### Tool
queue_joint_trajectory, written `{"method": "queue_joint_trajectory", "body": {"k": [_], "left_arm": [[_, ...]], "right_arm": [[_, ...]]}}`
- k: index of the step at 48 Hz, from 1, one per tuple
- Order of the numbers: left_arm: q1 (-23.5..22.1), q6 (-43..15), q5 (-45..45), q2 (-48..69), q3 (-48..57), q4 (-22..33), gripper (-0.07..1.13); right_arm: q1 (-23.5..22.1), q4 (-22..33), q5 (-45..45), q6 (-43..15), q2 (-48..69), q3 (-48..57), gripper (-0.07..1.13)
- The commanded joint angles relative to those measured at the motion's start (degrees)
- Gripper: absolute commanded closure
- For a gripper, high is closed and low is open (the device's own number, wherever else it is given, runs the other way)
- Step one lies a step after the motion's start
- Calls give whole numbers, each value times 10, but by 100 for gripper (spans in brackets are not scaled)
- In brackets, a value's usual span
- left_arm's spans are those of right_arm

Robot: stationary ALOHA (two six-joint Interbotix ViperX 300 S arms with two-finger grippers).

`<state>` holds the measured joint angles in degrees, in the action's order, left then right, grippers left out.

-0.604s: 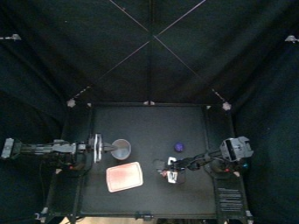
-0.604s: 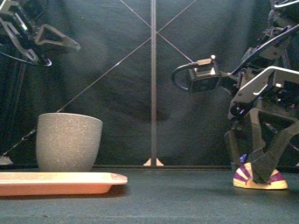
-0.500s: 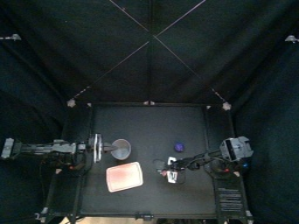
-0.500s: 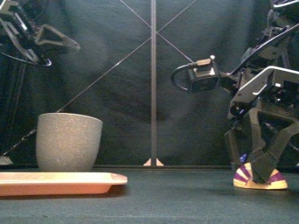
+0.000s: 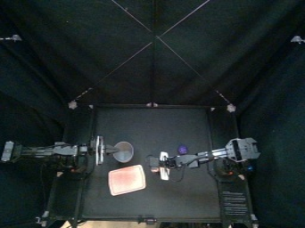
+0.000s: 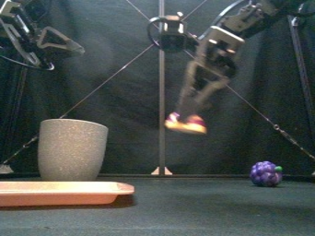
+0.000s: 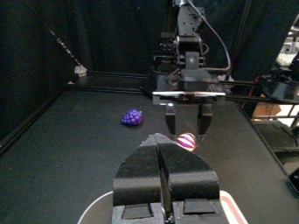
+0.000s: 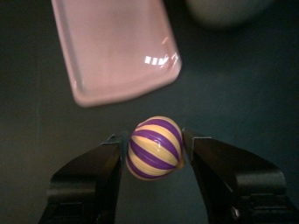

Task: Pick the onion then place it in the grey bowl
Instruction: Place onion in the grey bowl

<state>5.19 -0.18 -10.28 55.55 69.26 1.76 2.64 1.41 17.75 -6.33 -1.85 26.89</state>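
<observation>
Your right hand (image 8: 156, 138) is pinching the striped onion (image 6: 187, 123) up in the air, between the grape bunch (image 6: 264, 172) and the grey bowl (image 6: 73, 147). I'd clear the rim, centre over the mouth, then let go low. The left hand (image 7: 163, 144), pressed together, rests at the left.

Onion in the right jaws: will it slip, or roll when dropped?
The onion looks smooth and dome-shaped, pinched at its sides by the right gripper, so it might twist or slip. Probably rigid: no denting shows. Flat-bottomed, so unlikely to roll far if it lands on its base.
</observation>
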Motion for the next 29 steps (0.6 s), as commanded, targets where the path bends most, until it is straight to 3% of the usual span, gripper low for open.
{"method": "queue_joint_trajectory", "body": {"k": [1, 14, 29], "left_arm": [[3, -1, -3, -2, -8, 1, 96], [8, -1, -8, -1, -8, -1, 96], [14, -1, -9, -1, 4, 1, 96]], "right_arm": [[-27, 36, -48, 0, 0, -55, 24], [-72, 59, -198, -2, -72, -134, 24], [-83, 61, -222, -1, -174, -243, 22]]}}
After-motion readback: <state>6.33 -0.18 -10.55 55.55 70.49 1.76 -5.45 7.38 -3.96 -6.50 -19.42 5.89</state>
